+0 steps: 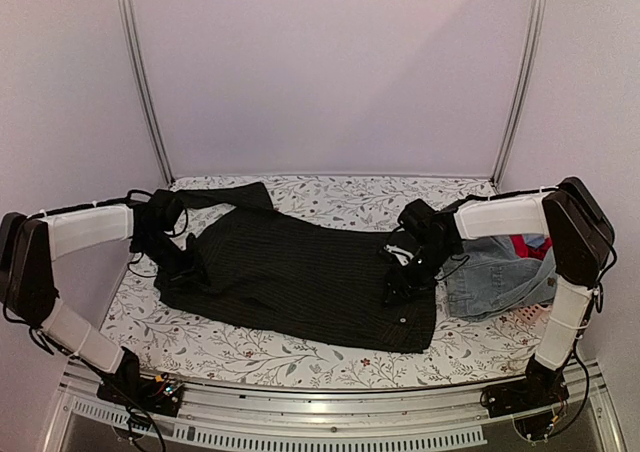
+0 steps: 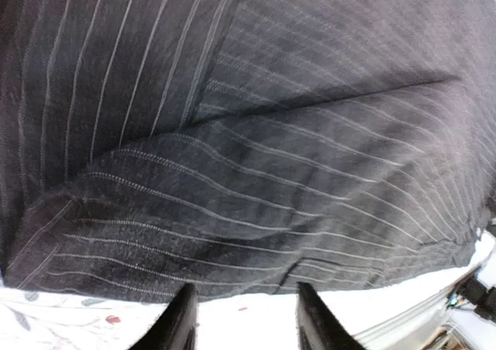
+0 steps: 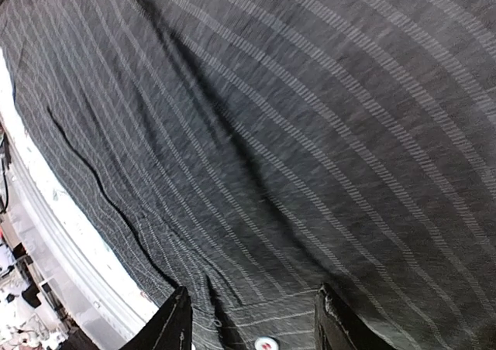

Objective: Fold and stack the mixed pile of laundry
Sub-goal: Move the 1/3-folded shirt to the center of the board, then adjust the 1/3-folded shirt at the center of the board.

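A large black pinstriped shirt from the laundry pile lies spread across the floral table, with one sleeve reaching toward the back left. My left gripper sits low at the shirt's left edge. In the left wrist view this gripper is open over bare table, and the shirt's hem lies just beyond the tips. My right gripper hovers over the shirt's right part. It is open above the cloth, with a white button between its fingers.
Faded light-blue denim is bunched at the table's right edge beside the right arm, with a red garment behind it. Something pinkish shows under the denim. Two metal posts and a back wall bound the far side.
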Tool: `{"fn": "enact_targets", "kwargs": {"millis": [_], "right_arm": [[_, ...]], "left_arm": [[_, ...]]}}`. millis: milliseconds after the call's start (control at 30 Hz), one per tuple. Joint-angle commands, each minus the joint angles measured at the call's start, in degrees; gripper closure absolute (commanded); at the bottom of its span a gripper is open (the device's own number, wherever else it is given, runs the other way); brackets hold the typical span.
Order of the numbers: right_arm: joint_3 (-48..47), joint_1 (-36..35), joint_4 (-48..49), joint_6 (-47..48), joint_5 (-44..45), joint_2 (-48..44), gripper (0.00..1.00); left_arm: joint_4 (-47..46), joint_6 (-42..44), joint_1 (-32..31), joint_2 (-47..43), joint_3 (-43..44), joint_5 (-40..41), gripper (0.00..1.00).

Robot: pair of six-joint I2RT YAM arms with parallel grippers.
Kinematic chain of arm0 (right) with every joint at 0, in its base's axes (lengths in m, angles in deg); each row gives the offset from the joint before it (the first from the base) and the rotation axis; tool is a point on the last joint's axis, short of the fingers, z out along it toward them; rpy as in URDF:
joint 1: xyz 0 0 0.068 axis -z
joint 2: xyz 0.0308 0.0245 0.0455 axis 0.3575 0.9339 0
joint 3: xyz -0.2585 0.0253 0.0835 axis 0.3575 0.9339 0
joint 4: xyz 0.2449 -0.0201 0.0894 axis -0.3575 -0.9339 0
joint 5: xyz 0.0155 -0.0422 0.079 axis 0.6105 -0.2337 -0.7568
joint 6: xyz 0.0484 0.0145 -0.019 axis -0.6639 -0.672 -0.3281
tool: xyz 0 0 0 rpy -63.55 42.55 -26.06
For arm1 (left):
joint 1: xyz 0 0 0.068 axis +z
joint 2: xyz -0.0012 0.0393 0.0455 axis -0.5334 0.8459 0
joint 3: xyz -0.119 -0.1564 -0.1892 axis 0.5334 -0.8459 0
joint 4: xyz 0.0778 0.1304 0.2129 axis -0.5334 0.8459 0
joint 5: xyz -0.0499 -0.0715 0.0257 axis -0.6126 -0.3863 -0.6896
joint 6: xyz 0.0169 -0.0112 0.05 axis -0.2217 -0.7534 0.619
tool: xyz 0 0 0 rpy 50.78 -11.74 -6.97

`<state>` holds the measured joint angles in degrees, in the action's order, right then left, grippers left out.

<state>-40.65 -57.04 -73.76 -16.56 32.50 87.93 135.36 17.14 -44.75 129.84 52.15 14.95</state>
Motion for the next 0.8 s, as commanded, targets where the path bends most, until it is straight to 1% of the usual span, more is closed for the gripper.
{"fn": "enact_targets", "kwargs": {"millis": [0, 33, 100, 167, 300, 433, 500, 667, 767], "right_arm": [[-5.9, 2.2, -3.7, 1.1, 4.9, -1.6, 0.47], [-7.4, 2.5, -3.9, 1.0, 4.9, -1.5, 0.46], [-10.0, 2.7, -4.5, 1.0, 5.3, -1.1, 0.45], [-12.1, 2.9, -4.9, 1.1, 5.9, -0.5, 0.44], [-13.7, 3.6, -5.0, 0.4, 5.5, 0.0, 0.44], [-13.5, 3.7, -5.2, -0.4, 5.5, -0.1, 0.43], [-13.3, 3.7, -5.3, -0.8, 5.5, -0.1, 0.43], [-13.4, 3.8, -5.8, -1.5, 5.5, -0.1, 0.43], [-13.6, 3.8, -6.3, -1.6, 5.4, 0.2, 0.43]], "left_arm": [[-1.5, -0.5, 6.1, -1.7, 8.8, 1.1, 0.48], [-1.5, 0.1, 10.4, 0.4, 11.6, 0.9, 0.47], [-2.0, 1.1, 16.1, 6.0, 18.9, -0.3, 0.45], [-3.5, 1.6, 19.3, 11.6, 25.8, -0.1, 0.43], [-8.8, 0.3, 23.3, 23.5, 38.9, -0.1, 0.37], [-13.4, -4.2, 25.4, 33.2, 49.4, 2.8, 0.30], [-15.2, -6.2, 25.5, 38.9, 53.8, 4.6, 0.23], [-13.5, -8.5, 25.2, 49.4, 64.6, 9.3, 0.17], [-9.9, -8.0, 24.5, 55.0, 71.4, 13.3, 0.14]]}}
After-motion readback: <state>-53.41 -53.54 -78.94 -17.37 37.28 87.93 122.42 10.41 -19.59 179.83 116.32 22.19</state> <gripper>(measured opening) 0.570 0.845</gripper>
